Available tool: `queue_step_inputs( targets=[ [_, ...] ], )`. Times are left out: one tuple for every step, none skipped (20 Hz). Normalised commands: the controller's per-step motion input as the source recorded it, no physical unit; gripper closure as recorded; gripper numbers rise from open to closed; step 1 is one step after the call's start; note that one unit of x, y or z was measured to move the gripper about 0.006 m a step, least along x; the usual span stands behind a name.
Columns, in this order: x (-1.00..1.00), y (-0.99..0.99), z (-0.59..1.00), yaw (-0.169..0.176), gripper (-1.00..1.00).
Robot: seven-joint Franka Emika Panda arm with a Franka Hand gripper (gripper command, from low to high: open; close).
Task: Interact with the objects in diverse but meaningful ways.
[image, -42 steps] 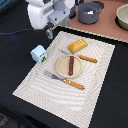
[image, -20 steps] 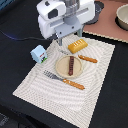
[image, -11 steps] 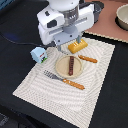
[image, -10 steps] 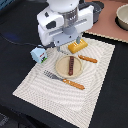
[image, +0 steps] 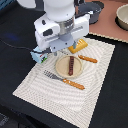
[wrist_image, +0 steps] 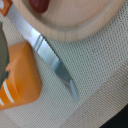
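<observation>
My gripper (image: 69, 47) hangs low over the beige placemat (image: 45, 92), between the golden bread loaf (image: 79, 45) and the wooden plate (image: 62, 70); its fingertips show below the white arm. A thin red-brown sausage (image: 71, 65) lies on the plate. The pale blue-white carton (image: 40, 56) stands at the mat's edge on the exterior view's left. The grey saucepan (image: 92, 9) sits at the back. The wrist view shows the plate rim (wrist_image: 75, 27), the sausage end (wrist_image: 39, 4), a knife blade (wrist_image: 52, 62) and the orange loaf (wrist_image: 20, 77) close up. The white speckled piece is out of view.
A knife with an orange handle (image: 88, 59) lies beside the plate, and a fork with an orange handle (image: 65, 81) lies in front of it. A pale bowl (image: 122, 15) sits on a pink mat (image: 107, 25) at the back right. The table around is dark.
The arm has moved from the back left toward the loaf and the plate and come down close over the mat. The objects have not moved.
</observation>
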Motion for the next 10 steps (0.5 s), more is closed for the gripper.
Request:
queue_step_inputs(
  targets=[
    [0.55,0.0,-0.03,-0.089,-1.0],
    [0.54,0.0,-0.02,-0.09,-1.0],
    [0.53,0.0,-0.01,-0.09,-1.0],
    [0.53,0.0,-0.02,-0.088,-1.0],
    [0.5,0.0,-0.03,-0.084,-1.0],
    [0.44,0.0,-0.05,-0.073,-1.0],
    [0.36,0.0,-0.06,-0.047,-1.0],
    [0.31,0.0,-0.06,-0.031,-1.0],
    [0.27,0.0,-0.05,-0.018,-1.0],
    [0.21,-0.01,-0.07,-0.011,-1.0]
  ],
)
